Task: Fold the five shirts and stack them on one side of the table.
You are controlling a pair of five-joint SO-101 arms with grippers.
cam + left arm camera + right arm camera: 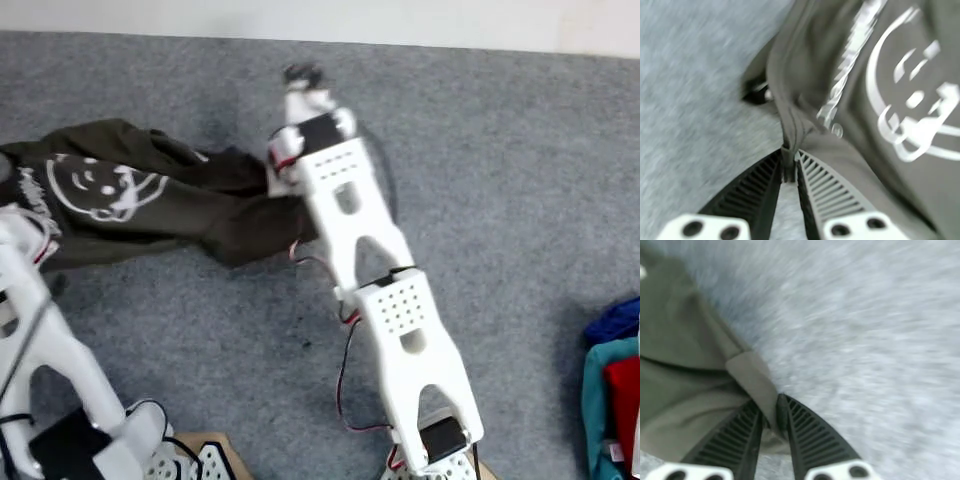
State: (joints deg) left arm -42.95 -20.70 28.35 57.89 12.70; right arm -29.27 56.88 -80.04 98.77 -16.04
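Olive shirt [150, 205] with a white face print lies crumpled on the left side of the grey counter [500, 150]. The left fingers [755, 185] pinch a bunched fold beside the print. The right fingers [810, 430] pinch a cloth edge at the shirt's other end. Blue, teal and red stacked shirts [615, 390] sit at the counter's right edge.

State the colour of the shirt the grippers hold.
Dark olive shirt, white print; best in high view.

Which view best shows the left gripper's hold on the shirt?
Left wrist view: the left gripper's fingers pinch a shirt fold at their tips. The high view shows the shirt crumpled, the arm covering that grip. The right wrist view shows the right gripper pinching another edge.
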